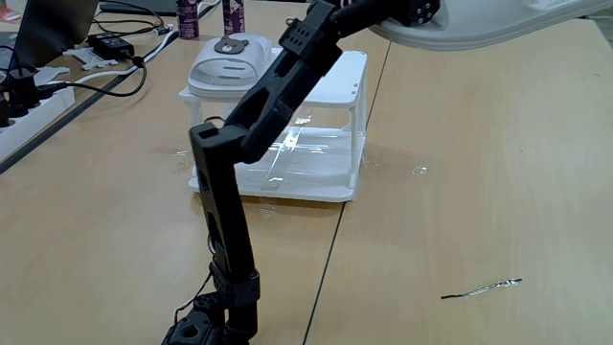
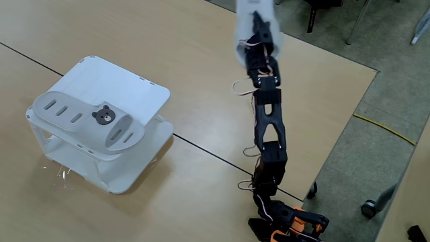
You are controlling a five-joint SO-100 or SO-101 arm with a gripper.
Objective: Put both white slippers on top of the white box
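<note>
One white slipper (image 1: 225, 62) lies flat on the left part of the white box (image 1: 326, 182), its bear badge facing up. The same slipper (image 2: 80, 114) and box (image 2: 134, 84) sit at the left of the table in the other fixed view. My arm stretches away from its base, well to the right of the box. My gripper (image 2: 261, 30) appears shut on the second white slipper (image 2: 242, 27), which is lifted off the table. That slipper (image 1: 498, 24) fills the top right corner, with the gripper (image 1: 414, 11) at its left end.
A power strip (image 1: 29, 115) with cables and an adapter lies at the far left, and bottles (image 1: 188, 17) stand behind the box. A thin dark object (image 1: 484, 286) lies on the table at the right. The table edge (image 2: 349, 128) drops to the floor beyond the arm.
</note>
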